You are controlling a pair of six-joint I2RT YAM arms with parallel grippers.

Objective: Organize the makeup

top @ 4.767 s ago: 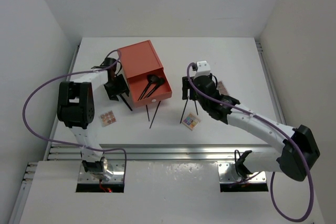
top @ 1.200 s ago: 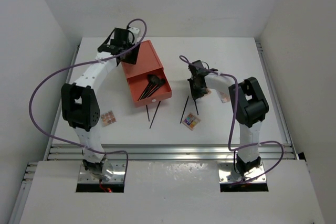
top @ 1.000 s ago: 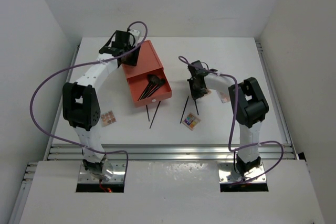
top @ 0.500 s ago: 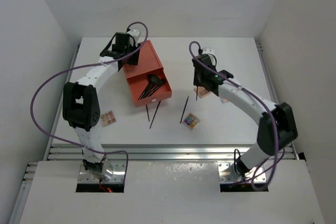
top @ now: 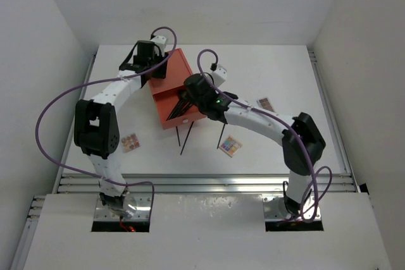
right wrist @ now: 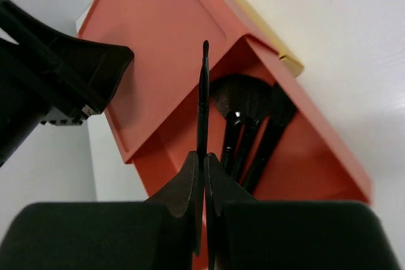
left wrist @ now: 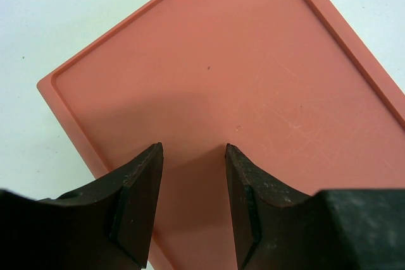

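One brush point(right wrist: 204, 93) pinched in right jaws above drawer point(right wrist: 316, 156); left jaws parted over box point(left wrist: 253, 61).

left tool point(top: 157, 71) over orange box point(top: 178, 67) lid | right tool point(top: 188, 95) above drawer point(top: 197, 113) (brushes point(top: 179, 107) inside)

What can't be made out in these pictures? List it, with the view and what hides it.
Top view: the right arm partly covers the drawer, so its brushes cannot be counted.
Right wrist view: the right tool hides the lower end of the held stick.
Left wrist view: whether the left tool touches the box lid is unclear.
Top view: the palettes are too small to tell their shades.
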